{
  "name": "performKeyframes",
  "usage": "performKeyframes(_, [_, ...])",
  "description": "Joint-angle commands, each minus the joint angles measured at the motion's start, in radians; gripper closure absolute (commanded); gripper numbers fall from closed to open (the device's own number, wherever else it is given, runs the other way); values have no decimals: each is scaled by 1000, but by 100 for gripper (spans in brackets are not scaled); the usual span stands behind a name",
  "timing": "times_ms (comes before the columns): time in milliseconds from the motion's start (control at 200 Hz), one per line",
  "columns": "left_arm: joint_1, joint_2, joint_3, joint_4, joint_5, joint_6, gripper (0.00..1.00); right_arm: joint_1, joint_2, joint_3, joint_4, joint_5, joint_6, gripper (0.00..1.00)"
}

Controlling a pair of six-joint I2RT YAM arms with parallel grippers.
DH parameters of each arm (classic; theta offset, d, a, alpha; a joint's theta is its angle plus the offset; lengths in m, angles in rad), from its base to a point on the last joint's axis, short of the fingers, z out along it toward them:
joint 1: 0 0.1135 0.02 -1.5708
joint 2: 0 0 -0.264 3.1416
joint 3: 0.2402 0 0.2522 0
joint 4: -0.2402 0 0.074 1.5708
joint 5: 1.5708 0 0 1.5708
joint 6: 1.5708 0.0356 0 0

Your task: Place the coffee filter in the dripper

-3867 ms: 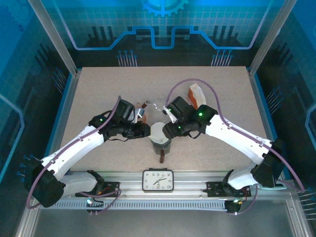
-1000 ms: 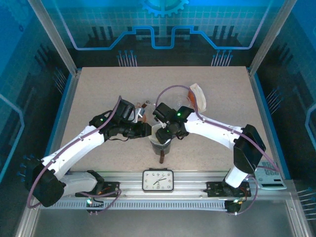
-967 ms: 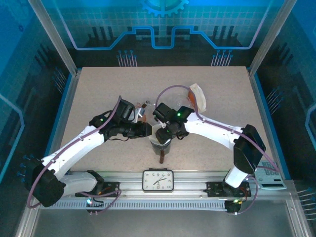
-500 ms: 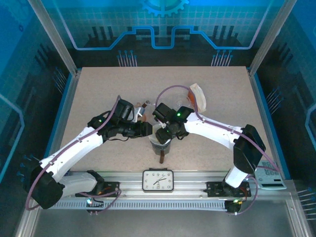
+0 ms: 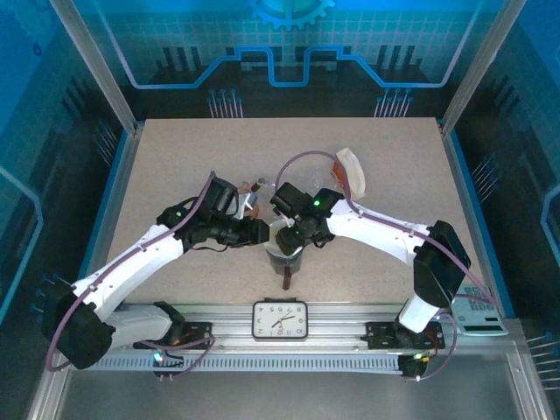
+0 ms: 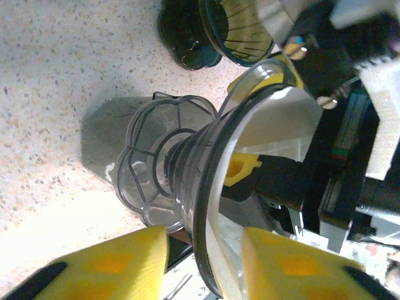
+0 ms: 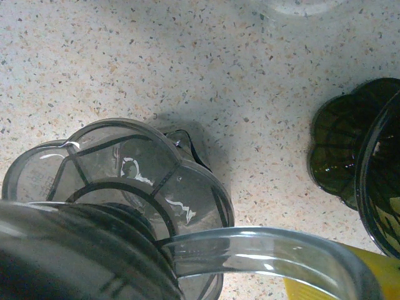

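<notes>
The white coffee filter [image 6: 281, 119] sits inside the clear dripper [image 6: 156, 169], just below the centre of the top view. The left gripper [image 6: 203, 265] is released, with its yellow fingers [image 6: 106, 265] on either side of the dripper's rim. The right gripper [image 5: 291, 233] reaches over the cone from the right, and it is partly open.

The dripper [image 5: 285, 256] stood on a carafe on the counter [image 5: 175, 157], midway across and toward the front edge. The filter [image 6: 281, 122] sat inside its cone. A second dripper [image 7: 340, 156] stood close by, apart from it. The carafe's handle stuck out just before the dripper, and a clock [image 5: 280, 319] sat before that on the rail [image 5: 350, 315]. A holder [image 5: 350, 169] stood behind, to the right.
</notes>
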Motion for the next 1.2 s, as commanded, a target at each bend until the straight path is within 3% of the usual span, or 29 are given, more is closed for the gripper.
performKeyframes(0, [-8,-7,34,-56,32,15,53,16,21,3,-10,20,9,35])
performKeyframes(120, [-30,6,57,-97,32,24,53,16,23,3,-10,21,9,35])
performKeyframes(315, [-43,23,62,-136,7,41,71,16,27,5,-8,18,11,36])
performKeyframes(575, [-43,29,51,-125,7,42,85,16,26,8,-14,20,11,35])
performKeyframes(640, [-43,27,51,-121,8,38,85,16,25,9,-15,19,11,35])
performKeyframes(795, [-44,23,49,-114,5,29,72,16,21,17,-14,19,14,35])
performKeyframes(1196, [-43,25,34,-94,15,22,72,16,-63,58,-31,53,28,32])
